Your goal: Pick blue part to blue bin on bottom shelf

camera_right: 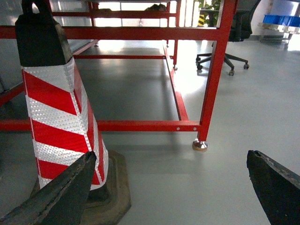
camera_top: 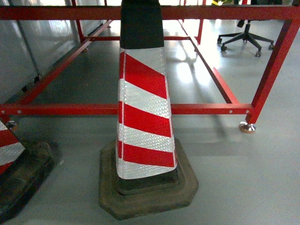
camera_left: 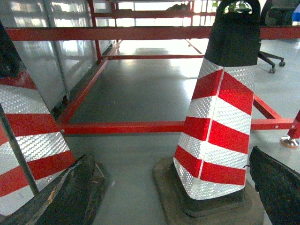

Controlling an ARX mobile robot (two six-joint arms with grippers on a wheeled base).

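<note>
The blue part is out of view in all three views, and so is the bottom shelf. Something bright blue [camera_right: 280, 19] sits on a far-off rack at the top right of the right wrist view; I cannot tell whether it is the blue bin. My left gripper [camera_left: 169, 154] is open, its dark fingers [camera_left: 70, 192] spread low over the grey floor with nothing between them. My right gripper [camera_right: 171, 153] is open too, and its fingers [camera_right: 274, 185] frame bare floor. Neither gripper shows in the head view.
A red-and-white striped traffic cone [camera_top: 143, 108] on a black base stands directly ahead, with a second cone [camera_top: 9, 150] at the left edge. Behind them runs a low red steel frame [camera_top: 206, 108] with a levelling foot [camera_top: 247, 126]. An office chair [camera_top: 246, 37] stands far back right.
</note>
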